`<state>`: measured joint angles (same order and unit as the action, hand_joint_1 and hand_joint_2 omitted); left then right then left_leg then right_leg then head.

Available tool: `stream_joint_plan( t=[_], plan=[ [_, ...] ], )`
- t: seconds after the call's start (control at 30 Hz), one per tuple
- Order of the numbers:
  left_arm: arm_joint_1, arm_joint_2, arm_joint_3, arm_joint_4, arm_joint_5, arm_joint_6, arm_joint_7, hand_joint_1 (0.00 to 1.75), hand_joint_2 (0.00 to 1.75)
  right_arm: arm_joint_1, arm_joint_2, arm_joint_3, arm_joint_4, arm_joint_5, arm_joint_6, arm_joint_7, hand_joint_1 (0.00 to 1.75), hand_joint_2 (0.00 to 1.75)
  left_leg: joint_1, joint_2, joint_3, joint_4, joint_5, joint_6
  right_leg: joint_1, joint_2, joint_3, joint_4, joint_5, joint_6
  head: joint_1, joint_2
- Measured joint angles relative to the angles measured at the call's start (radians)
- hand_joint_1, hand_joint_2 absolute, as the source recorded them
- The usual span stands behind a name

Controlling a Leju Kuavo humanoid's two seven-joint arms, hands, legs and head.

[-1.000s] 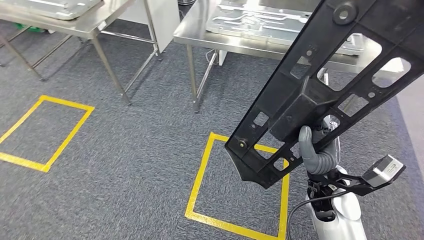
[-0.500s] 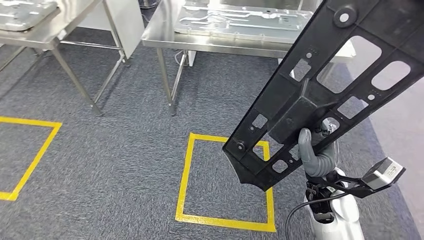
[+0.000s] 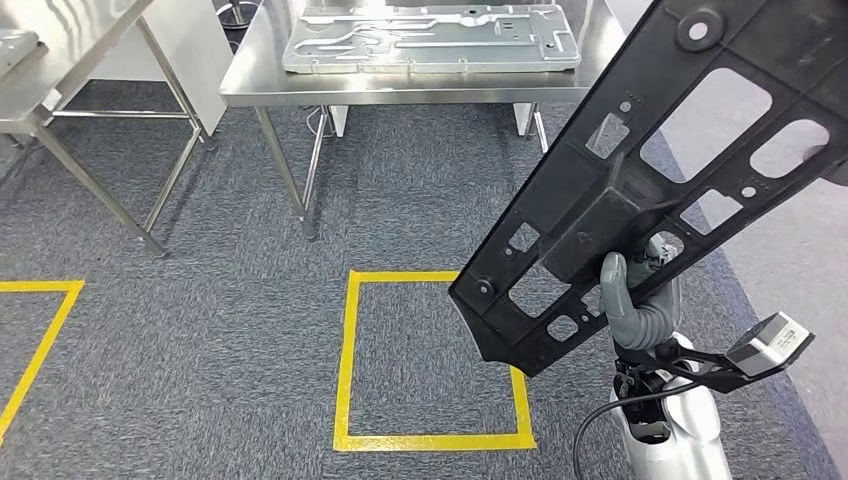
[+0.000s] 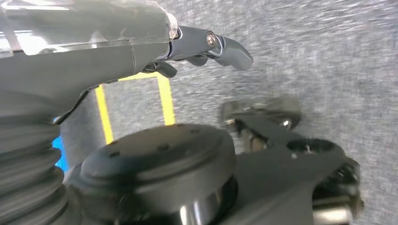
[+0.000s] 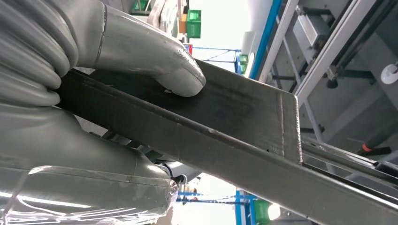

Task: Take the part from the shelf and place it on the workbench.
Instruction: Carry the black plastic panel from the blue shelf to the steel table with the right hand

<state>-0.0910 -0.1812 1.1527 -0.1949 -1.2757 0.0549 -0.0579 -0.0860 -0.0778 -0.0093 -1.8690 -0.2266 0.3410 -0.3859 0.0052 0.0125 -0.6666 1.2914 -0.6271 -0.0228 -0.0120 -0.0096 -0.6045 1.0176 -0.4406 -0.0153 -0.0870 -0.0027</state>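
Part: the long black plastic frame panel with cut-out windows and screw holes [image 3: 650, 170] is off the shelf and in the air, tilted steeply, its low pointed end over the carpet near the yellow taped floor square [image 3: 350, 360] and its high end running out past the top right of the head view.
Right hand: the grey right hand [image 3: 632, 300] grips the panel near its lower third, thumb [image 5: 155, 51] pressed flat on one face and the rest of the hand clamped on the other side of the raised rib.
Left hand: the left hand [image 4: 197, 47] hangs by the robot's side over the carpet, holding nothing, its dark fingers [image 4: 230, 47] apart.
Workbench: the stainless steel workbench [image 3: 250, 80] stands ahead and left, already carrying a flat silver pressed-metal sheet [image 3: 430, 38] that takes most of its top.
Step in hand: carrying the part toward the bench, judged roughly half done.
Doing it well: the grip sits far from the panel's middle, so the long upper end probably wants to swing; walking smoothly and keeping the wrist firm should help. Lower the panel toward level before reaching the bench edge.
Risk: the high end striking the bench or the metal sheet.
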Motion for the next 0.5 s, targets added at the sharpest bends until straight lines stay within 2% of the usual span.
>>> stream_joint_plan(
  t=[0.03, 0.07, 0.13, 0.17, 0.23, 0.33, 0.4, 0.47, 0.5],
  plan=[
    [0.0, 0.0, 0.0, 0.0, 0.0, 0.0, -0.002, 0.0, 1.75, -0.001, 0.0, 0.0, 0.0, 0.001, 0.0, 0.001, 1.75, 1.75, 0.0, -0.001, -0.008, 0.013, 0.008, 0.002, 0.002, 0.005, 0.0, 0.001, 0.0, 0.0, 0.0, 0.0],
    [-0.001, 0.001, 0.0, 0.0, -0.001, 0.0, -0.003, 0.0, 1.75, -0.002, 0.0, 0.001, 0.001, 0.002, -0.001, 0.002, 1.75, 1.75, 0.0, -0.002, 0.003, -0.016, 0.035, 0.006, 0.003, 0.011, 0.001, 0.002, 0.0, 0.0, 0.0, 0.0],
    [0.001, 0.002, 0.0, 0.0, -0.002, 0.0, -0.002, 0.0, 1.75, -0.004, 0.0, 0.003, 0.001, 0.005, -0.004, 0.002, 1.75, 1.75, -0.002, -0.002, 0.063, -0.151, 0.107, 0.017, 0.004, 0.02, 0.002, 0.003, 0.0, 0.001, 0.0, 0.0],
    [0.002, 0.002, 0.0, 0.0, -0.002, 0.0, -0.002, 0.0, 1.75, -0.005, 0.0, 0.003, 0.001, 0.006, -0.005, 0.003, 1.75, 1.75, -0.003, -0.003, 0.089, -0.214, 0.13, 0.022, 0.006, 0.024, 0.0, 0.005, 0.0, 0.003, 0.0, 0.0],
    [0.002, 0.003, 0.0, 0.0, -0.002, 0.001, -0.002, 0.0, 1.75, -0.007, 0.0, 0.004, 0.001, 0.008, -0.005, 0.004, 1.75, 1.75, -0.008, -0.003, 0.112, -0.273, 0.143, 0.03, 0.007, 0.028, -0.003, 0.005, 0.002, 0.013, 0.0, 0.0],
    [0.002, 0.002, 0.0, 0.0, -0.002, 0.002, -0.003, 0.0, 1.75, -0.009, 0.002, 0.005, 0.001, 0.01, -0.005, 0.006, 1.75, 1.75, -0.006, -0.002, 0.116, -0.289, 0.152, 0.046, 0.005, 0.027, -0.007, 0.009, -0.002, 0.031, 0.0, 0.0],
    [0.001, 0.002, 0.0, 0.0, -0.002, 0.003, -0.003, 0.0, 1.75, -0.012, 0.003, 0.005, 0.002, 0.01, -0.007, 0.006, 1.75, 1.75, -0.002, 0.0, 0.119, -0.301, 0.162, 0.056, 0.005, 0.024, -0.036, 0.073, -0.043, 0.04, 0.0, 0.0],
    [0.001, 0.002, 0.0, 0.0, -0.002, 0.004, -0.004, 0.0, 1.75, -0.014, 0.003, 0.005, 0.005, 0.009, -0.009, 0.006, 1.75, 1.75, -0.005, 0.001, 0.118, -0.302, 0.163, 0.059, 0.003, 0.022, -0.097, 0.202, -0.106, 0.047, 0.0, 0.0],
    [0.001, 0.002, 0.0, 0.0, -0.002, 0.004, -0.005, 0.0, 1.75, -0.014, 0.003, 0.005, 0.007, 0.009, -0.009, 0.006, 1.75, 1.75, -0.005, 0.002, 0.118, -0.302, 0.163, 0.059, 0.001, 0.022, -0.123, 0.255, -0.123, 0.05, 0.0, 0.0]
  ],
)
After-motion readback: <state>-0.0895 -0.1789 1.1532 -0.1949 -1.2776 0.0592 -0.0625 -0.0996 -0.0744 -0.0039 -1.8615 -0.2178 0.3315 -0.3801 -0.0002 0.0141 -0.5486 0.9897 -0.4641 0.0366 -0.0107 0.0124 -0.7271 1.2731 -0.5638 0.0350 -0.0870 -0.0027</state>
